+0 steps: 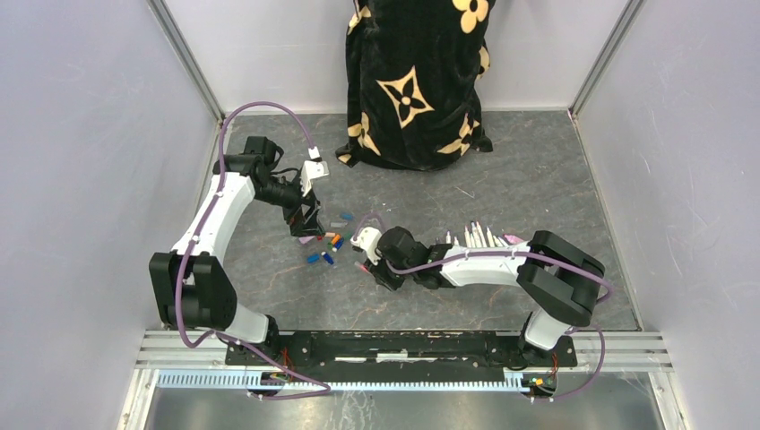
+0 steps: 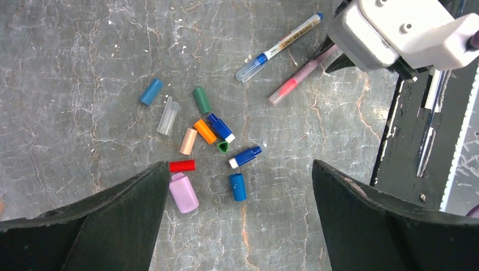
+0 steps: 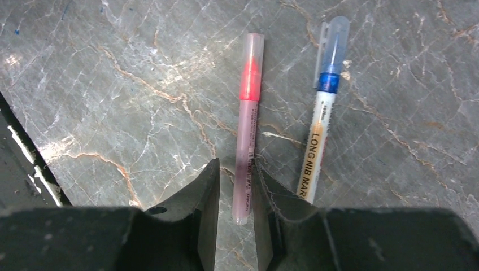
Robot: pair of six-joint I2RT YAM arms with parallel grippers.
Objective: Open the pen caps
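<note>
Pen caps (image 2: 205, 131) in blue, green, orange, red and pink lie loose in a small scatter on the grey marbled table (image 3: 113, 84), near the pink pen (image 3: 247, 147) but apart from it. The pink pen lies flat with its clear cap (image 3: 252, 56) on over a red tip. A blue-capped pen (image 3: 319, 135) lies just beside the pink pen, almost parallel and not touching it.

My right gripper (image 3: 235, 169) straddles the pink pen's bare tail end, one finger on each side with the jaws narrow. I cannot tell whether they are pinching it. My left gripper (image 2: 240, 164) hangs over the loose caps, off to one side of the pink pen, jaws spread wide and holding nothing.

I judge the step to be securing this pen for uncapping. I would clamp the tail firmly and raise it clear of its neighbour. The left gripper should then take the cap alone, not the barrel, and pull straight along the pen's length.
</note>
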